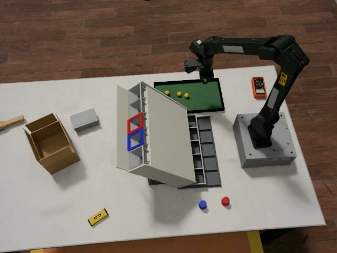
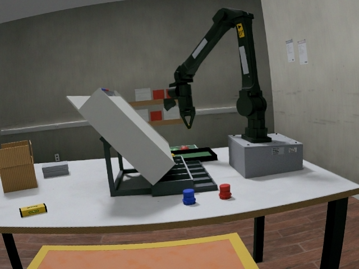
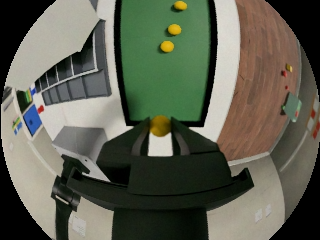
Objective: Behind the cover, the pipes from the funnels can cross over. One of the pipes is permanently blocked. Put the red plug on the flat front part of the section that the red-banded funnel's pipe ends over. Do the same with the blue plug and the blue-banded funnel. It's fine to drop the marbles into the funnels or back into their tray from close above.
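Observation:
My gripper (image 1: 204,79) (image 2: 188,126) (image 3: 160,121) is shut on a yellow marble (image 1: 205,80) (image 3: 159,127) and holds it high above the far edge of the green marble tray (image 1: 209,98) (image 2: 199,154) (image 3: 147,74). Three more yellow marbles (image 1: 178,94) (image 3: 174,28) lie in the tray. The red-banded funnel (image 1: 135,123) and the blue-banded funnel (image 1: 135,139) sit at the top of the slanted white cover (image 1: 168,141) (image 2: 127,133). The grey sectioned bin (image 1: 208,149) (image 2: 199,175) lies at its foot. The red plug (image 1: 225,201) (image 2: 225,191) and blue plug (image 1: 202,204) (image 2: 188,196) stand on the table in front.
A cardboard box (image 1: 51,143) (image 2: 16,165), a grey block (image 1: 84,119) (image 2: 55,169) and a yellow level (image 1: 98,216) (image 2: 32,209) are on the left. An orange meter (image 1: 258,87) lies at the back right. The arm's grey base (image 1: 265,141) (image 2: 265,157) stands on the right.

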Motion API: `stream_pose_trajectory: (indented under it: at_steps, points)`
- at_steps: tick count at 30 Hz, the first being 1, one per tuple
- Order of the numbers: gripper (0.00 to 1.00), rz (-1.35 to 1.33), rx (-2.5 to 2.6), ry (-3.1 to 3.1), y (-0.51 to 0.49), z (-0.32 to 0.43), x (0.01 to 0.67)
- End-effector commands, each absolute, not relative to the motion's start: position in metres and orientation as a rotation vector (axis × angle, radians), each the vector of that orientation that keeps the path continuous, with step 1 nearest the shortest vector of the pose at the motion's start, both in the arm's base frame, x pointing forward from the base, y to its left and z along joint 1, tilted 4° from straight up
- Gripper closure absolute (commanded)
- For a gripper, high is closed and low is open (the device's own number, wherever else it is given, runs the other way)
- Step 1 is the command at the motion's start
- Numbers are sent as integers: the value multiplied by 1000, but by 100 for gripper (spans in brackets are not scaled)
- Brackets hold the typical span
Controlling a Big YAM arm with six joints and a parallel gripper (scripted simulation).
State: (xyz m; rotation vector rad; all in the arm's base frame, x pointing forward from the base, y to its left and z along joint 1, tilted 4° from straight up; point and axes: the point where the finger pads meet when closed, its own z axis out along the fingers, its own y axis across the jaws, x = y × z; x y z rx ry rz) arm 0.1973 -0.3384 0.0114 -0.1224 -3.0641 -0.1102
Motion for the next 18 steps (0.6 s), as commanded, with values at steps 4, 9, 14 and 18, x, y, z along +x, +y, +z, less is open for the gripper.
stream_pose_trajectory:
  at_steps: [4, 9, 14, 18]
  points:
    - [100, -75, -123, -3081, -359, 21, 212]
    - [100, -82, -122, -3078, -359, 21, 212]
    - [100, -86, -122, -3076, -359, 21, 212]
    - [100, -92, -122, -3074, -359, 21, 213]
